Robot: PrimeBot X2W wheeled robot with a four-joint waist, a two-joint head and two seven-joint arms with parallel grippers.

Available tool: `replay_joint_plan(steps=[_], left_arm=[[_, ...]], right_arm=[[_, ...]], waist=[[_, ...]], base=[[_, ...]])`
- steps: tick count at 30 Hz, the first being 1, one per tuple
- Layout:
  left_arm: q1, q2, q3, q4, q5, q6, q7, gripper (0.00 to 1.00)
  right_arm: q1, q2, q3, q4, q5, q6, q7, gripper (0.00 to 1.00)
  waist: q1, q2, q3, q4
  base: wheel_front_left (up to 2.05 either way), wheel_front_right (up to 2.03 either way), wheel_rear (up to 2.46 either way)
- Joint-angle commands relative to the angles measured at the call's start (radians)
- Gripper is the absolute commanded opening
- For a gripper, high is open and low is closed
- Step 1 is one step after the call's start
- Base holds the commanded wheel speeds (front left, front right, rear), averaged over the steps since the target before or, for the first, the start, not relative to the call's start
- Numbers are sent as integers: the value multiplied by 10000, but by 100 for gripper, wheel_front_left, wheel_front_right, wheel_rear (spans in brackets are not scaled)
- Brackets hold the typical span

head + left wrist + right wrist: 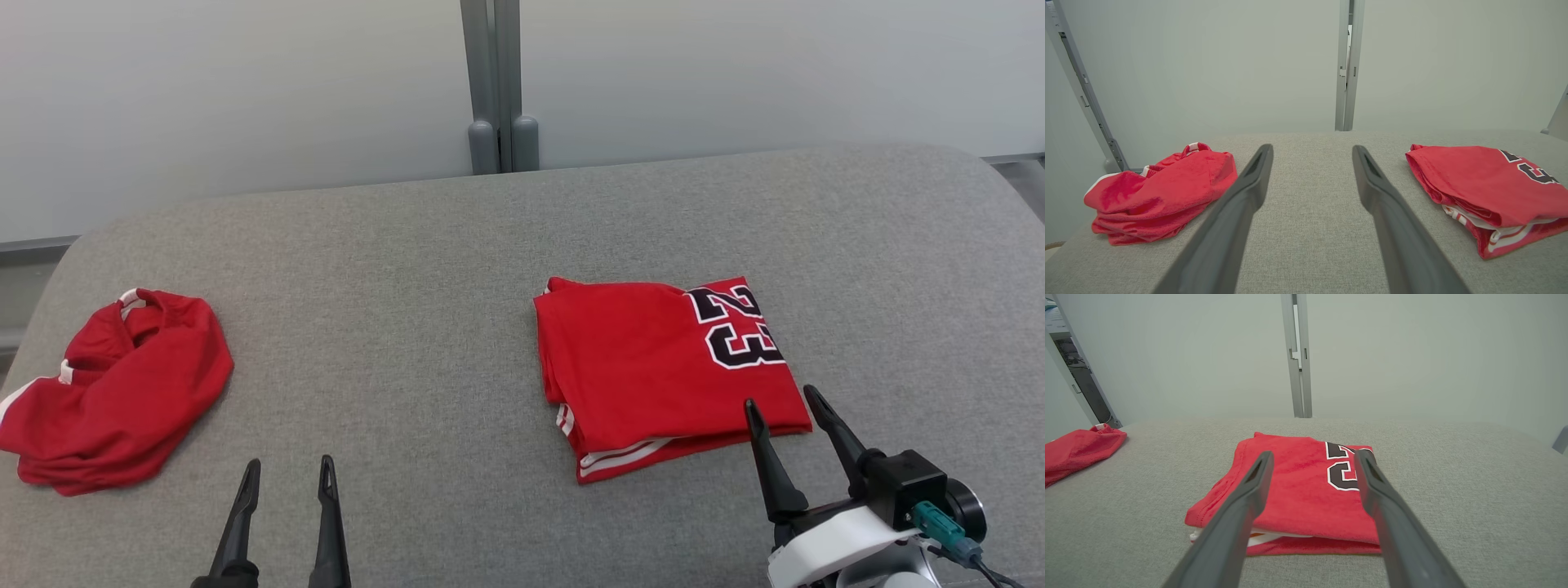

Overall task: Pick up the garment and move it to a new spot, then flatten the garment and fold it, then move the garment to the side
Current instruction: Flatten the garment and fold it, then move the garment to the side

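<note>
Folded garment (pixel 653 367) lies centre-right on the bench (pixel 408 269), crumpled red cloth (pixel 122 392) far left; left pincer (pixel 290 461) and right pincer (pixel 778 396) gape empty.

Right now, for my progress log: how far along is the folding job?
Done: the jersey lies folded on the grey surface. In hand: nothing; the right pincer hovers open at its near corner, the left pincer open and empty. Left: moving it aside. Another red garment lies crumpled.
</note>
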Motion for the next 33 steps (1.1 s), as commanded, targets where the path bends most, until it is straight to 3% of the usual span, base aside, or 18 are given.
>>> replay_joint_plan(steps=[1, 14, 23, 29, 33], left_arm=[[128, 22, 27, -5, 91, 33, -1, 100], [50, 22, -54, 41, 145, 82, -1, 100], [-262, 22, -226, 58, 295, 103, -1, 100], [-498, 22, -371, 85, 315, 84, -1, 100], [-774, 22, -540, 90, 355, 54, 0, 100]], right_arm=[[64, -55, 29, 35, 50, 1, -25, 100], [-15, -96, 106, 43, 101, 1, -25, 100], [-777, -445, 758, 400, 392, 1, -25, 100], [-1702, -879, 1263, 1125, 1398, 1, -25, 100], [-2468, -1474, 1626, 1996, 2964, 1, -24, 100]], waist=[[0, -1, 3, 1], [0, -1, 52, -20], [0, -1, 389, -9], [0, -1, 782, 37], [0, -1, 1210, 150]], base=[[0, 0, 0], [0, 0, 0], [0, 0, 0], [0, 0, 0], [0, 0, 0]])
